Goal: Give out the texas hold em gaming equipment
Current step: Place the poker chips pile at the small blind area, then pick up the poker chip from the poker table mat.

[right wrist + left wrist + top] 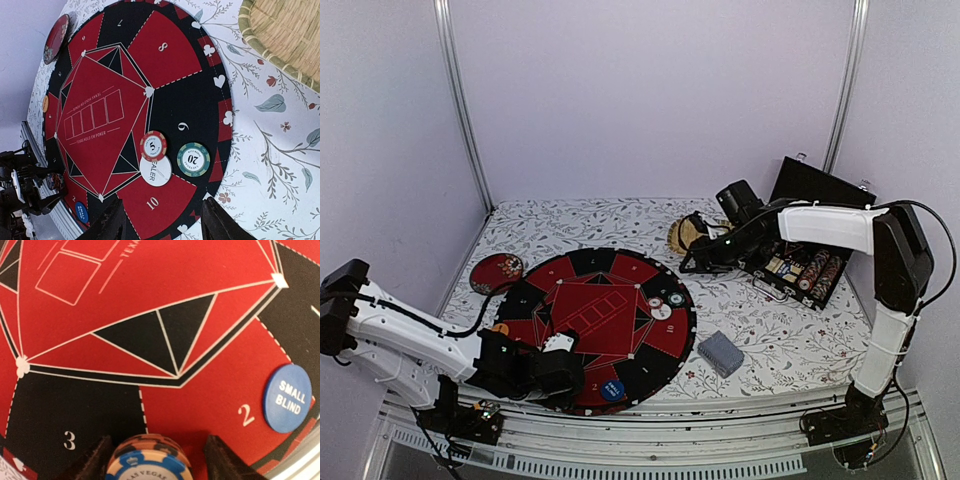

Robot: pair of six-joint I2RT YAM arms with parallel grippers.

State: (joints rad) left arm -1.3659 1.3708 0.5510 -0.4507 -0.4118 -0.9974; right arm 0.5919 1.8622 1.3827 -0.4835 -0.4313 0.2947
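Observation:
A short stack of orange and blue poker chips (147,460) rests on the round red-and-black poker mat (600,300), on the line between seats 2 and 3. My left gripper (157,450) is open around it, with a clear gap on the right side. The blue small blind button (288,398) lies to the right by seat 2. My right gripper (164,205) hangs open and empty high over the mat's far right. Below it are a red 5 chip (153,145), a white dealer button (156,171) and a green 20 chip (193,159). A grey-blue card deck (720,353) lies right of the mat.
An open black case (805,265) with rows of chips stands at the back right. The oval straw tray (688,235) is beside it, under the right arm. A small red dish (497,272) sits off the mat's left edge, and an orange chip (500,328) lies near it.

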